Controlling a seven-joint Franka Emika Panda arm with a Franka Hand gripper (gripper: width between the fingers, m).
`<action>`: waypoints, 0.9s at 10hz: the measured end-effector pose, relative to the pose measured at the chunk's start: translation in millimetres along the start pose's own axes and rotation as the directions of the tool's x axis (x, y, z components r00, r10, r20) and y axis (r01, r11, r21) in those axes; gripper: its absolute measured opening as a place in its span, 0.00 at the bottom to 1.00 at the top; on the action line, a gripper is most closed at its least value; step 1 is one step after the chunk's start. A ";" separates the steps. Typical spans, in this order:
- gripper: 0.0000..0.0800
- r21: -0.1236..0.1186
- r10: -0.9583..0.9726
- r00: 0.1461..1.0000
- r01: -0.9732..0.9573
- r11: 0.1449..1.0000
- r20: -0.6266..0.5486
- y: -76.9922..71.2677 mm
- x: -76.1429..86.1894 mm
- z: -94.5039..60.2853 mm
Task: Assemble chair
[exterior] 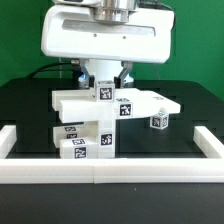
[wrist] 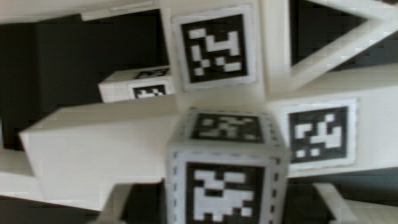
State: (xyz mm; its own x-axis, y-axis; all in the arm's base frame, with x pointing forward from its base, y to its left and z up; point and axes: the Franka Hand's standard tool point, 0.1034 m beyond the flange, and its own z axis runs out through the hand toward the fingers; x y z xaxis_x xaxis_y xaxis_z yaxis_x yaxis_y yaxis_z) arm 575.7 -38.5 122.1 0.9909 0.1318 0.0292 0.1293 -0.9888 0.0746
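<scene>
**Inventory, read across from the exterior view's left.**

**Item 1.** Left rail [exterior: 12, 145]: plain white border strip on the black counter [exterior: 30, 110]. It meets the front rail [exterior: 110, 172]. Not a chair part.

**Item 2.** Stacked blocks [exterior: 82, 142]: 2 or 3 tagged white chair pieces piled together left of centre, resting on the counter. I cannot tell how they interlock.

**Item 3.** Upper cube [exterior: 102, 90]: tagged white piece, about as tall as it is wide, at the slab's rear edge above the stack. It sits straight beneath the end effector, not off to either side.

**Item 4.** End effector [exterior: 104, 76]: hangs under the 1 arm [exterior: 105, 30], pointing straight down. Its jaws flank the upper cube and are closing in on it, as best I can judge from here. The wrist view shows tagged white faces at close range, and both fingertips show at the bottom.

**Item 5.** Slab [exterior: 150, 103]: flat wide piece, long axis across the view. It lies over the stack and reaches toward the right, with 1 tag facing front.

**Item 6.** Small cube [exterior: 158, 121]: tagged, alone on the counter just beside the slab's right end, apart from the end effector.

**Item 7.** Right rail [exterior: 208, 145]: plain border strip.

**Note:** the grip and the upper cube share 1 vertical line. My judgement is that the coming move runs along that axis, up or down, with no sideways reach needed first.
</scene>
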 end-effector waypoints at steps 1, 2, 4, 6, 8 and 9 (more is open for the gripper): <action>0.36 0.002 0.043 0.999 -0.043 0.999 0.000 -0.3 0.1 0.0; 0.36 0.002 0.127 0.992 -0.127 0.992 0.000 -0.4 0.1 0.1; 0.36 0.002 0.244 0.970 -0.244 0.970 0.000 -0.4 0.1 0.1; 0.36 0.002 0.360 0.933 -0.360 0.933 0.000 -0.5 0.1 0.1; 0.36 0.002 0.464 0.886 -0.464 0.886 0.000 -0.6 0.0 0.2; 0.36 0.002 0.539 0.842 -0.539 0.842 0.001 -0.8 0.1 0.2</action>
State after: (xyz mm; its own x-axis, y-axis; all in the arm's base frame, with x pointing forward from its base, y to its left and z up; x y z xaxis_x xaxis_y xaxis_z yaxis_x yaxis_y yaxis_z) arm 575.7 -37.7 121.8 0.9041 -0.4225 0.0641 -0.4255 -0.9038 0.0452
